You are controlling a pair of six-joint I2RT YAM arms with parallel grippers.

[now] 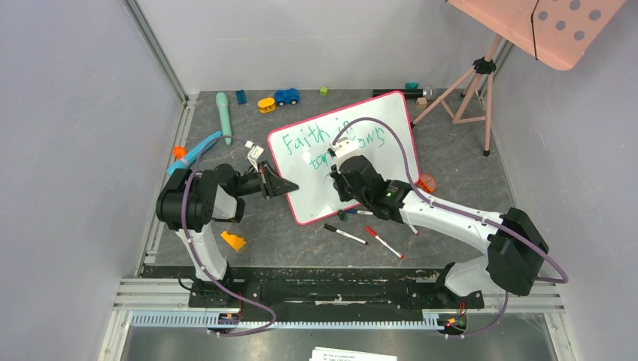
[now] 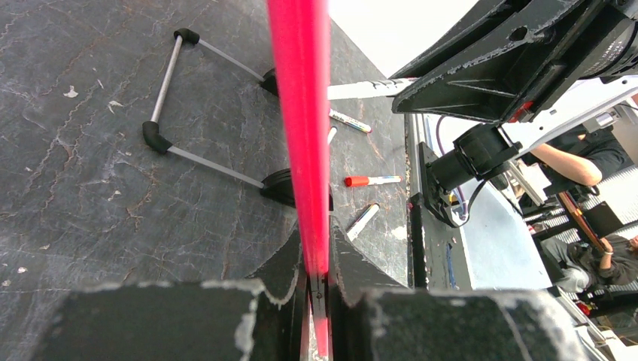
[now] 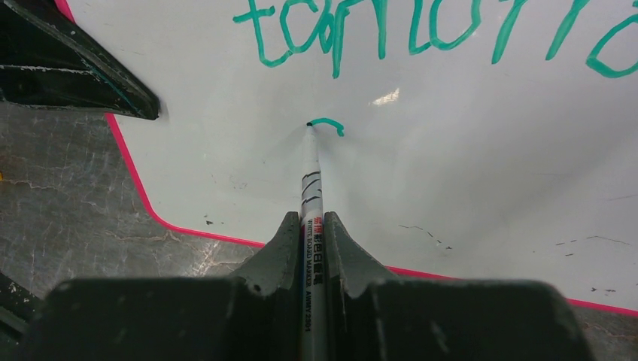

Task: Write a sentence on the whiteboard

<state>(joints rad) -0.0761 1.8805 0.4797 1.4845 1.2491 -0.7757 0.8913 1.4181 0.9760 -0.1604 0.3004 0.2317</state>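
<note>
The right gripper (image 3: 308, 226) is clenching a thin white whiteboard marker (image 3: 311, 188) between its two black fingers, and the marker tip is touching the large glossy white whiteboard with the pink-red rim (image 3: 466, 180) just beside a short green curved stroke (image 3: 329, 124). Above this stroke the sentence in green handwriting (image 3: 421, 30) is running in two lines; the upper one is reading "Faith in", while the lower line is beginning with "tom" and its end is hard to read. The left gripper (image 2: 317, 280) is pinching the left edge of the board, with the red rim passing between its closed fingers. In the left wrist view a wire stand with black corner caps (image 2: 162, 135) is showing behind the rim, on the dark table. The whiteboard is sitting in the middle of the dark grey table (image 1: 451, 150), between the two arms and turned slantwise. Near its closer edge a black-capped marker (image 1: 344, 234) and a red-capped marker (image 1: 384, 242) are lying on the table, and an orange wedge-shaped block (image 1: 233, 241) is lying near the left arm.
</note>
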